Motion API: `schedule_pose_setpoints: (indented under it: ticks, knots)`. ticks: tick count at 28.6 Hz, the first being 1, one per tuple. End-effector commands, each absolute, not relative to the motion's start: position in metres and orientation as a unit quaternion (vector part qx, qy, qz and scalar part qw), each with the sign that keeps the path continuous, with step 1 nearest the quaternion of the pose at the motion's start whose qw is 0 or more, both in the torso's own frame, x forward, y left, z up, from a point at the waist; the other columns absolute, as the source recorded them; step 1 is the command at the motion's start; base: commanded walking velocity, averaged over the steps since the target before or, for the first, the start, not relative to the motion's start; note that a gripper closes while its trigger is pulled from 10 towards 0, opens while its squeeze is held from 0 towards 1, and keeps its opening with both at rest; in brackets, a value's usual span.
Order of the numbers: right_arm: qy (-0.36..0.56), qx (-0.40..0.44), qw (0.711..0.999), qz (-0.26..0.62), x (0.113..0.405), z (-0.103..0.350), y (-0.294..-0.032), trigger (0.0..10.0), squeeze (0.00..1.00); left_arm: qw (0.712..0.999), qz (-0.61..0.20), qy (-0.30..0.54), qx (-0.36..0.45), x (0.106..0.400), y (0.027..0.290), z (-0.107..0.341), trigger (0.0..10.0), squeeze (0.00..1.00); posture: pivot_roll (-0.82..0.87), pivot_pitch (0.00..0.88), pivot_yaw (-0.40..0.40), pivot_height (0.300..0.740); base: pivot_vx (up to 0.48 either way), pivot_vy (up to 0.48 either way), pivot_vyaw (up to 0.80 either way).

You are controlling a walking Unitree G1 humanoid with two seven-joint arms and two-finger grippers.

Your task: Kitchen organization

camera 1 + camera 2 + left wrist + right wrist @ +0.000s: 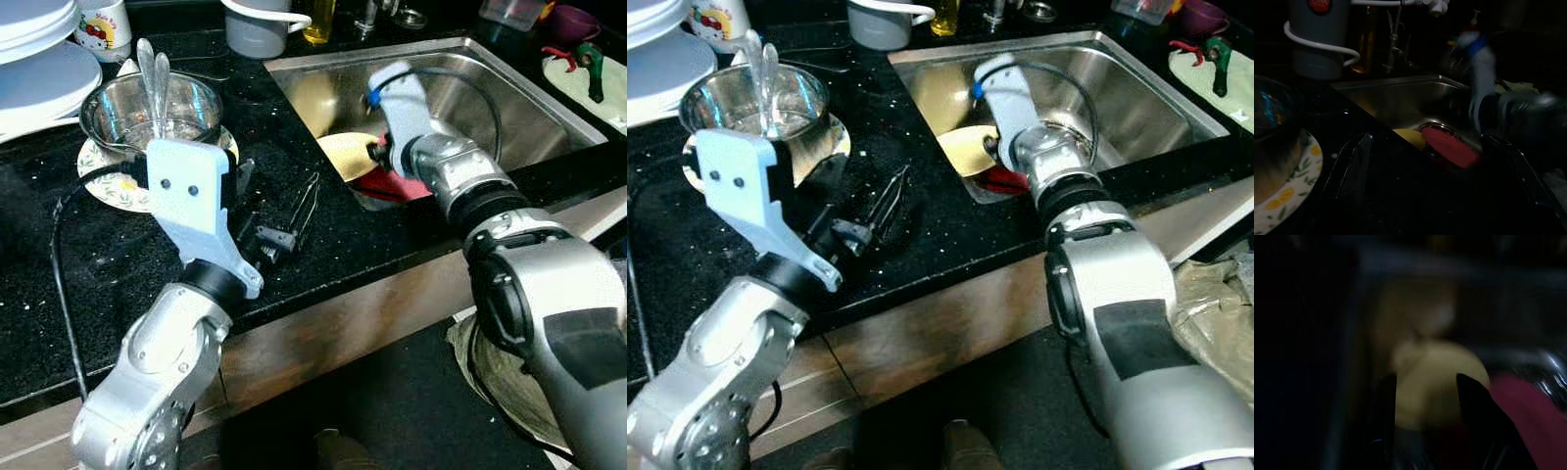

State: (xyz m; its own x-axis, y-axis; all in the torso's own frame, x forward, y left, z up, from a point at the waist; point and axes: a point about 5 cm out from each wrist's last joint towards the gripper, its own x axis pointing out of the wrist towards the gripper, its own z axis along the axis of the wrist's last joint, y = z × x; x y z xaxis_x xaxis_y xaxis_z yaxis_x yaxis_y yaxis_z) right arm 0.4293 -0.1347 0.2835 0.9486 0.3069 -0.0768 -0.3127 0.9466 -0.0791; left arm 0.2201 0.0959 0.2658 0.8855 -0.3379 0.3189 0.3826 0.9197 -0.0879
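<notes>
Nearest, the left gripper [279,223] hovers low over the speckled black stone table [98,284], its long jaws parted wide and empty. Just beyond stands a round polished steel bowl [152,110] holding two spoons [153,70], set on a floral-patterned plate [110,186]. To the right lies the brushed-steel sink [529,108], where a yellow plate [345,152] leans beside a flat red dish [1449,147]. The right gripper [1425,401] reaches down into the sink, jaws moderately open on either side of the yellow plate; whether they touch it cannot be told. Farthest, a grey jug [257,29] with a white handle.
</notes>
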Motion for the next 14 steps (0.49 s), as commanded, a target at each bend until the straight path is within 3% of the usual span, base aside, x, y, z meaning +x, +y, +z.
schedule_pose_setpoints:
  ticks: [1,3,7,11,14]
  knots:
    - [-0.054,0.033,0.981,0.185,0.428,0.311,-0.139,10.0,0.00,0.967,-0.190,-0.150,-0.073,0.223,0.095,0.266,10.0,0.00,0.12,0.086,-0.107,0.732,0.000,0.000,0.00]
    - [-0.069,0.061,0.975,0.201,0.426,0.314,-0.140,10.0,0.00,0.967,-0.190,-0.152,-0.071,0.224,0.096,0.266,10.0,0.00,0.12,0.080,-0.099,0.732,0.000,0.000,0.00]
    - [-0.148,0.161,0.932,0.288,0.418,0.320,-0.144,10.0,0.00,0.966,-0.191,-0.161,-0.062,0.229,0.098,0.270,10.0,0.00,0.11,0.069,-0.085,0.732,0.000,0.000,0.00]
    - [-0.176,0.186,0.901,0.351,0.408,0.313,-0.138,10.0,0.00,0.966,-0.187,-0.170,-0.046,0.234,0.101,0.273,10.0,0.00,0.10,0.058,-0.072,0.732,0.000,0.000,0.00]
    - [-0.185,0.183,0.880,0.397,0.398,0.300,-0.129,10.0,0.00,0.967,-0.178,-0.179,-0.042,0.238,0.105,0.276,10.0,0.00,0.10,0.055,-0.068,0.732,0.000,0.000,0.80]
